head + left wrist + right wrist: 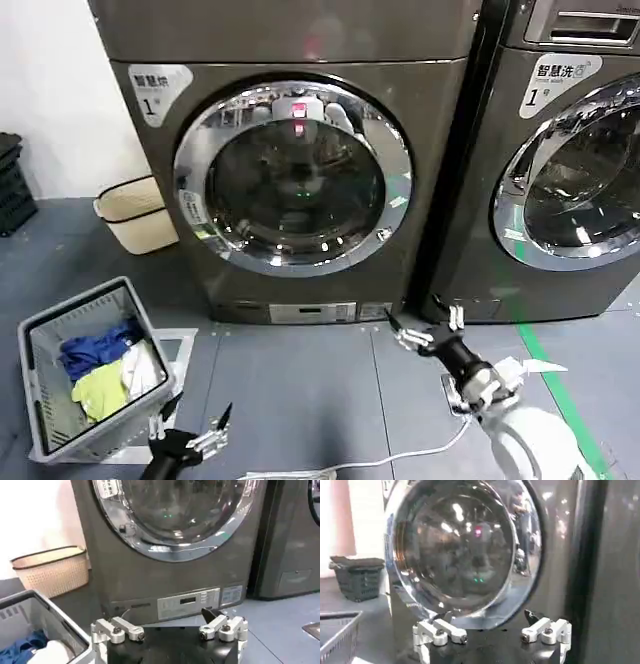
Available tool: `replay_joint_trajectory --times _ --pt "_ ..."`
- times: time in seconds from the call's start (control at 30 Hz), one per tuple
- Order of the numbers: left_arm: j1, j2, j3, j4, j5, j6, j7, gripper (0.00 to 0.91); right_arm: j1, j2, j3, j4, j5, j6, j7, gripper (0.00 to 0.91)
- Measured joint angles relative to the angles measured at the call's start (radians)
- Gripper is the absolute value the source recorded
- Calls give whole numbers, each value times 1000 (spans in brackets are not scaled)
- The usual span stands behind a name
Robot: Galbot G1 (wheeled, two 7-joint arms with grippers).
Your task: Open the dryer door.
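The dryer [300,150] is a dark grey front-loader, and its round chrome-rimmed glass door [293,178] is closed. My right gripper [422,325] hovers low over the floor in front of the dryer's lower right corner, open, with nothing between its fingers. In the right wrist view the door [460,550] looms close ahead of the open right gripper [492,632]. My left gripper [200,415] sits low at the near edge, beside the laundry basket, open and empty. In the left wrist view the door [175,515] is farther off, above the open left gripper [172,630].
A grey basket [35,345] with blue, yellow and white clothes stands near left. A beige wicker basket [135,212] and a black crate [12,185] sit left of the dryer. A second machine [570,170] stands on the right. A white cable [400,458] lies on the floor.
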Motion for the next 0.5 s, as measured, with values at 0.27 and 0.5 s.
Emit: replay_joint_trajectory --times 0.27,0.5 --pt "8 -7 -1 -7 5 0 1 907 192 6 -153 -75 70 -13 1 907" --pt "14 -12 -9 -14 10 0 1 907 323 27 -262 -134 135 -17 2 907"
